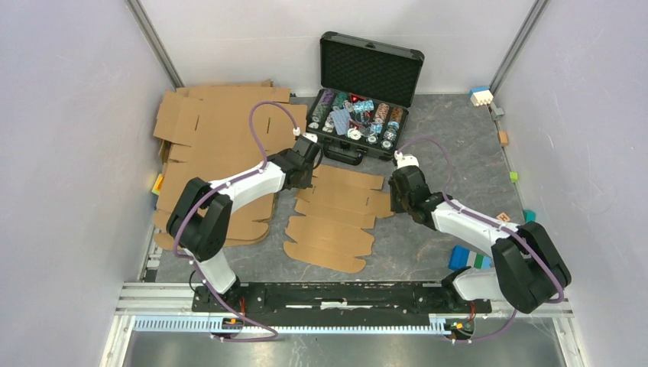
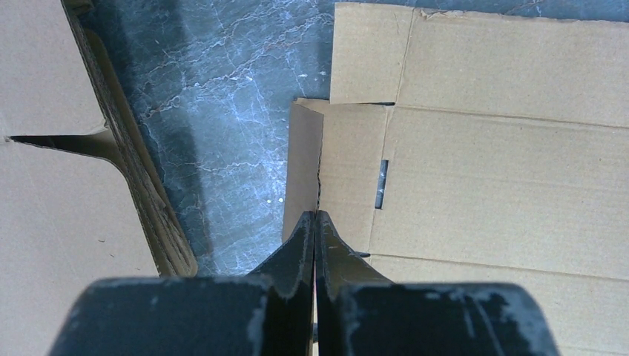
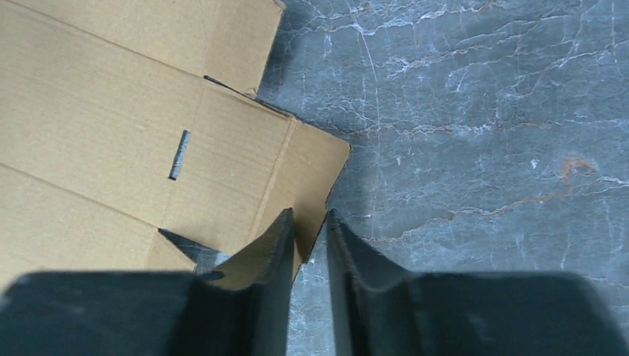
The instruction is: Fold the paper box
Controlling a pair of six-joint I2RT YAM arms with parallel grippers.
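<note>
The paper box lies flat and unfolded, as a die-cut sheet, in the middle of the grey desk, between the two arms. It is just in front of the open black case of chips. A stack of bigger cardboard sheets lies to its left.

The left tool is at the far left edge of the sheet. Its jaws are pressed fully together, and the tips meet at the crease of a small side flap. I cannot tell if any cardboard is between them.

The right tool is at the right edge of the sheet. Its jaws are narrow but apart. The edge of a corner flap reaches into the gap, near the left finger. A strip of desk shows between the flap and the other finger, so the flap is not clamped.
</note>
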